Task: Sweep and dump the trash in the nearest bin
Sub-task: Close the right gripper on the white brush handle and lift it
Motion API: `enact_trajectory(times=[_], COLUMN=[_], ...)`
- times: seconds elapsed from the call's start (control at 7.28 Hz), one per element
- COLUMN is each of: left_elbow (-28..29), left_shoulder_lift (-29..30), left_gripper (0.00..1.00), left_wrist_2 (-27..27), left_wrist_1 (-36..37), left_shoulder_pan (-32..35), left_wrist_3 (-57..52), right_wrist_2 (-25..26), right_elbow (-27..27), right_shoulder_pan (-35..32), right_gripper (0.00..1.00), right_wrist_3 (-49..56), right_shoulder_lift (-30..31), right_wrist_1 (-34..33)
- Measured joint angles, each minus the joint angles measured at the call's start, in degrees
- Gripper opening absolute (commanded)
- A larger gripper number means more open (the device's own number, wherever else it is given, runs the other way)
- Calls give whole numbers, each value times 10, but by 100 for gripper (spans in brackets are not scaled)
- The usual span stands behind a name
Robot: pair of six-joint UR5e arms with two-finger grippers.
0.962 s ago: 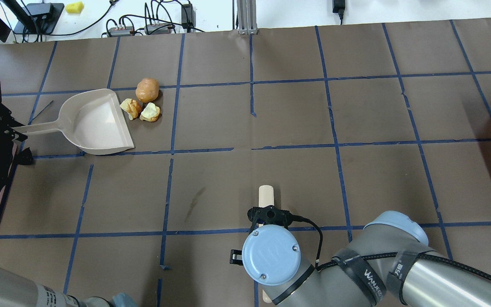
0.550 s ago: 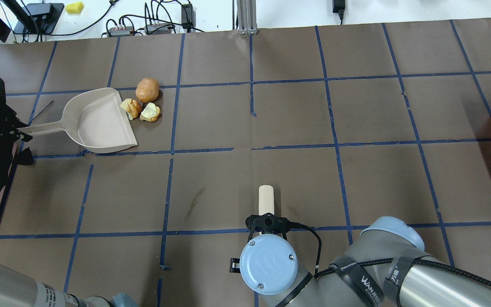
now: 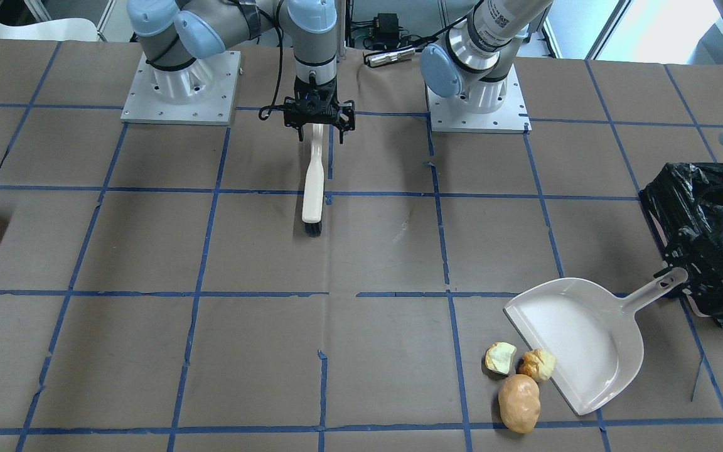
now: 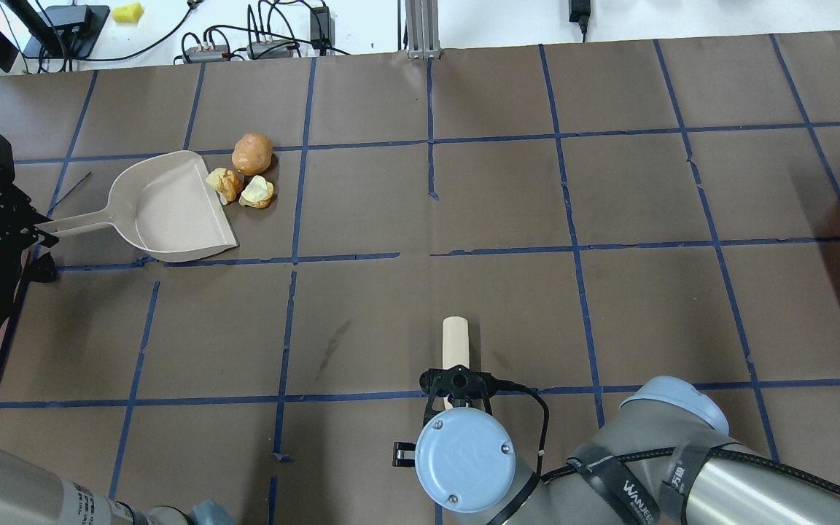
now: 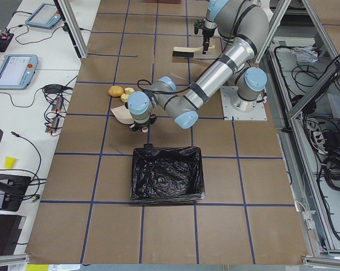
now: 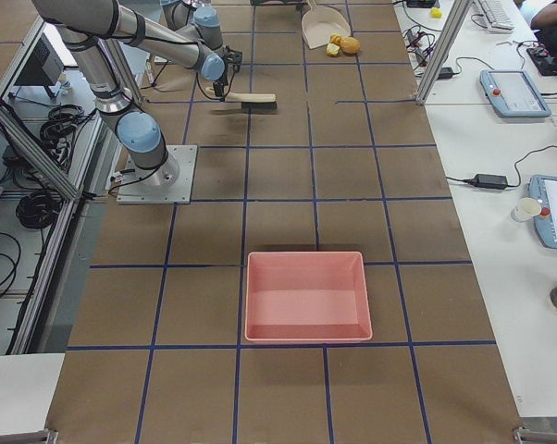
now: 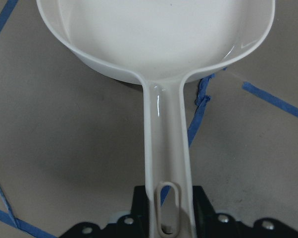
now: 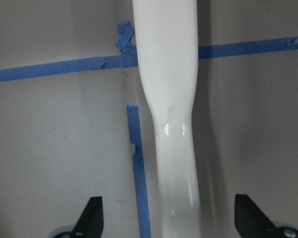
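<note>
Left gripper is clamped on the handle of the beige plastic dustpan, whose open mouth faces the trash at the far left. There's the tan-orange potato-shaped lump, the golden-brown chunk right at the lip, and the pale yellow chunk just beside it. The black-bagged bin sits at the table's left edge, near that gripper. Right gripper hangs over the white-handled brush, its fingers spread wide and clear of the handle.
</note>
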State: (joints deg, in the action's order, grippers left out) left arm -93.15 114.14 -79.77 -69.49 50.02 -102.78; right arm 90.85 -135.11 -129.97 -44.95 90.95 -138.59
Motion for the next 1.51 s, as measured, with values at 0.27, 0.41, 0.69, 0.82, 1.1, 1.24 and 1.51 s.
enact_trajectory(times=[0.27, 0.41, 0.69, 0.82, 1.1, 1.24, 1.51], left_elbow=[-1, -2, -3, -4, -6, -7, -9], left_shoulder_lift=[0, 0, 0, 0, 0, 0, 0], left_gripper=[7, 7, 7, 7, 7, 7, 7], left_wrist_2=[-5, -7, -10, -16, -26, -30, -35], left_wrist_1=[0, 0, 0, 0, 2, 6, 9], left_shoulder_pan=[1, 1, 3, 7, 16, 17, 17], left_wrist_3=[2, 4, 5, 6, 5, 5, 6], right_wrist_2=[3, 4, 5, 5, 4, 3, 3], right_elbow=[-6, -12, -15, -15, -15, -15, -13], right_shoulder_pan=[1, 2, 7, 9, 13, 14, 17], right_gripper=[93, 88, 46, 24, 6, 6, 6], right_wrist_3=[5, 8, 10, 9, 9, 8, 8], right_shoulder_lift=[1, 1, 1, 1, 1, 0, 0], right_wrist_1=[-10, -17, -20, -20, -21, -22, -23])
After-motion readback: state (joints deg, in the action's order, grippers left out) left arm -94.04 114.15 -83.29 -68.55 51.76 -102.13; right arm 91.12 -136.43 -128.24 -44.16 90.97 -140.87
